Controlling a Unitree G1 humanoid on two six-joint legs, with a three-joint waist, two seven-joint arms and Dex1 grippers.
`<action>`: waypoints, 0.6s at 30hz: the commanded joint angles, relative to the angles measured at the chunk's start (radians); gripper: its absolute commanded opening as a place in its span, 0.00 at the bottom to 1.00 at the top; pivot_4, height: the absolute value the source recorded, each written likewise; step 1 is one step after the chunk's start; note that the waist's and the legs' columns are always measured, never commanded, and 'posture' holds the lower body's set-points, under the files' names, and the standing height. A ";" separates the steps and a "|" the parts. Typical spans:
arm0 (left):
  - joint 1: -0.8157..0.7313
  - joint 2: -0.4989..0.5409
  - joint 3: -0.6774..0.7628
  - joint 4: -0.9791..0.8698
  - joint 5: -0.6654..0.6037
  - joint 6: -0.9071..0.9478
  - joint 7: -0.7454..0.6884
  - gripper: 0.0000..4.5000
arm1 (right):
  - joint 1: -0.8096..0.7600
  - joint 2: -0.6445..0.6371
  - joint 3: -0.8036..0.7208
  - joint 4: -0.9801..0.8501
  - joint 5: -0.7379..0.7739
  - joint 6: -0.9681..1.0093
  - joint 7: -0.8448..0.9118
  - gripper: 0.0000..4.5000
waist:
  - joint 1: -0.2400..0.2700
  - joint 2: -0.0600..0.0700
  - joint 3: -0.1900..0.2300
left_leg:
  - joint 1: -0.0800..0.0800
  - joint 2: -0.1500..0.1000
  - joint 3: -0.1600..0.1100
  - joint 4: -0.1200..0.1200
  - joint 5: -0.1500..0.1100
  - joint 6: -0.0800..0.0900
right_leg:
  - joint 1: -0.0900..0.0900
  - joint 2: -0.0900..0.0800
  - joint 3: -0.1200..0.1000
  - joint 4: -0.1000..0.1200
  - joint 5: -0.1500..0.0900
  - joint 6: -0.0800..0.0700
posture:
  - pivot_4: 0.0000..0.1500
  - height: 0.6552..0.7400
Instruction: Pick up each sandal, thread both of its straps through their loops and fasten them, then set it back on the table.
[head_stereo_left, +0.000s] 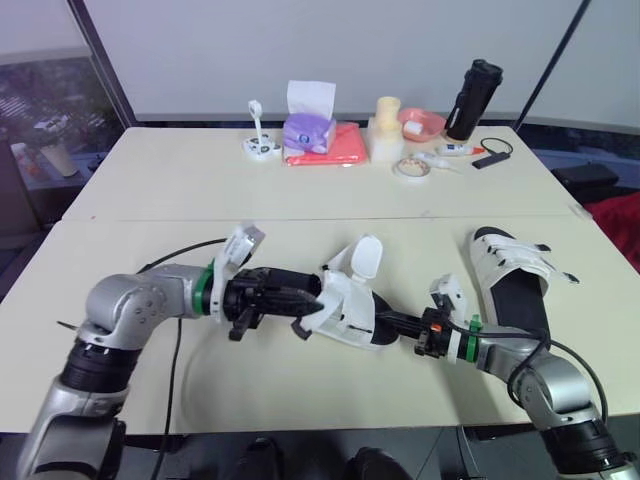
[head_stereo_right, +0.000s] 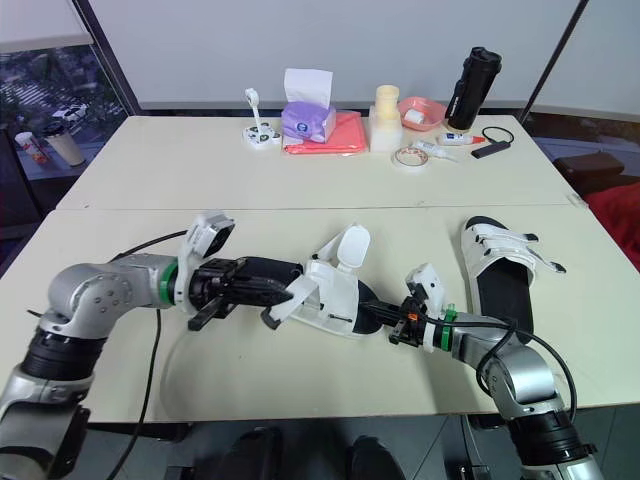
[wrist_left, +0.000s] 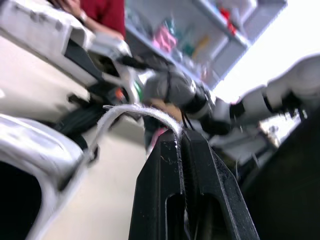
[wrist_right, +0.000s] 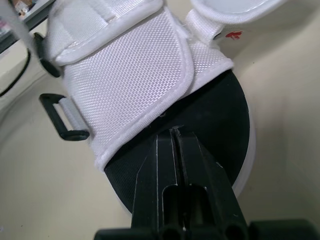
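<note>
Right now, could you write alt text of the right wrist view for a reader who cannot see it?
The right gripper, its black fingers pressed together, rests on a sandal's black insole. White woven straps wrap over the sandal, with a black plastic loop at one strap's end, and the cream table lies beneath.

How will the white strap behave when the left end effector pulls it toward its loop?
Probably floppy: the strap bends in a soft arc from the sandal to the left end effector, which pinches its thin edge. It looks like light woven fabric, so it should weigh little but may twist. Its fuzzy edge suggests it is unlikely to slip.
</note>
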 joint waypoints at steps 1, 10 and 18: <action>-0.055 -0.045 0.018 0.042 0.009 -0.005 0.028 0.01 | 0.030 0.001 0.025 0.046 -0.040 0.022 -0.016 0.00 | 0.001 0.000 0.000 | 0.000 0.000 0.000 0.000 0.000 0.000 | 0.000 0.000 0.000 0.000 0.000 0.000 | 1.00 1.00; -0.074 -0.213 0.111 0.174 -0.050 0.156 0.269 0.19 | 0.044 0.007 0.020 0.041 -0.037 0.017 -0.028 0.00 | 0.003 -0.001 -0.001 | 0.000 0.000 -0.001 0.002 0.000 0.000 | 0.001 0.000 0.000 0.001 0.000 0.000 | 1.00 1.00; -0.076 -0.263 0.215 0.181 -0.087 0.188 0.367 0.94 | 0.045 0.011 0.018 0.042 -0.037 0.016 -0.033 0.00 | 0.003 -0.001 -0.001 | 0.000 0.000 -0.001 0.002 0.000 0.000 | 0.001 -0.001 -0.001 0.001 0.000 0.000 | 1.00 1.00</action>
